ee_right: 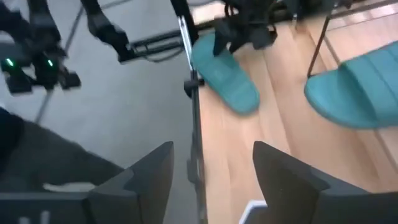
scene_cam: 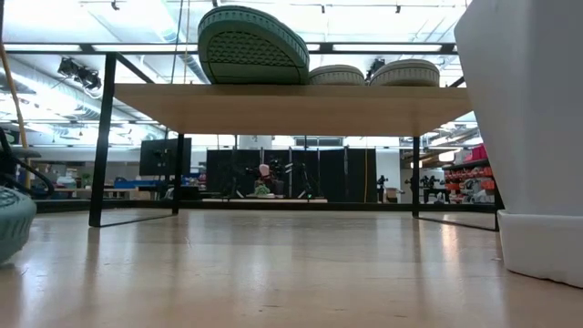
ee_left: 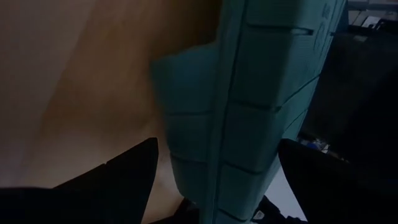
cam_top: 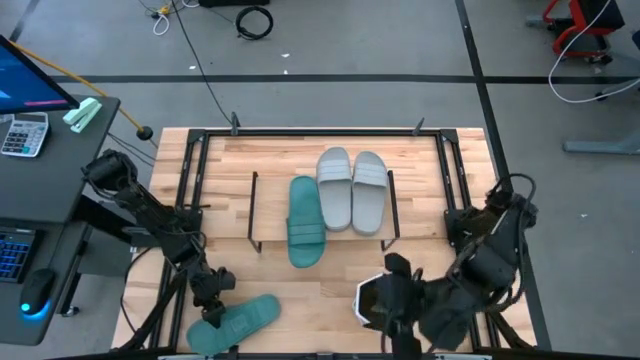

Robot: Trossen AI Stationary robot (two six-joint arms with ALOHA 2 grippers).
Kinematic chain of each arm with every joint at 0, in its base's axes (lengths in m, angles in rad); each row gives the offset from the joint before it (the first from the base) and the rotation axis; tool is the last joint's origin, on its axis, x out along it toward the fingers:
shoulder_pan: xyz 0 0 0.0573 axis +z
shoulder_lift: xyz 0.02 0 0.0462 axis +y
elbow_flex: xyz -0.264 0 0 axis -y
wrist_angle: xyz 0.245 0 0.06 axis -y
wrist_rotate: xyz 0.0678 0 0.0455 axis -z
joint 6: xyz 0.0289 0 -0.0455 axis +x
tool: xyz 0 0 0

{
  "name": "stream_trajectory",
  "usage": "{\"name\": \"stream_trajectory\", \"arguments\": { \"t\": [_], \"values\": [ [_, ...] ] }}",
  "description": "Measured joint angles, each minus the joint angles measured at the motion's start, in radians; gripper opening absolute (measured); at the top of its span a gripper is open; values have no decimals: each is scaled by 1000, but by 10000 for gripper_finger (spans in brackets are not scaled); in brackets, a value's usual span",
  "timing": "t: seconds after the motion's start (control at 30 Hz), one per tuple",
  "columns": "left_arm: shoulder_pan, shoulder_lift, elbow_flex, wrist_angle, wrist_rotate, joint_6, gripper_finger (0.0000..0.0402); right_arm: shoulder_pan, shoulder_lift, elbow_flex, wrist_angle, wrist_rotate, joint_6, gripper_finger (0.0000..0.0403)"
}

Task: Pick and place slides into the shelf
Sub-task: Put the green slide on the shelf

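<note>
Wood surface [cam_top: 420, 255], lab floor around it. My left gripper [cam_top: 212, 292] sits at the last teal slide [cam_top: 240, 322] near the front-left corner, fingers straddling it; not clamped yet. Right gripper [ee_right: 211, 180] waits front-right, fingers apart, empty. Three slides already top the shelf [cam_top: 270, 215]. Risk: the rubbery slide twisting loose from an edge grip mid-lift.

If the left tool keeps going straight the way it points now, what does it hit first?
Most likely the teal slide on the table's near-left corner. The left wrist view shows it filling the space between the left tool's open fingers, very close, though contact cannot be confirmed. Below it lies only the tabletop.
</note>
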Motion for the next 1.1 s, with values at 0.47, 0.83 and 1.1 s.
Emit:
{"name": "stream_trajectory", "arguments": {
  "t": [0.47, 0.83, 1.1],
  "values": [
    [12, 1, -2, 0, 51, 59, 264, -30, 72, 0, -2, 67, 47, 202],
    [9, -8, 0, 55, 54, 119, 111, -30, 56, 0, 10, 104, 52, 177],
    [9, -98, 112, 64, 51, 157, 107, -30, 48, 0, 12, 107, 55, 170]
  ]
}}
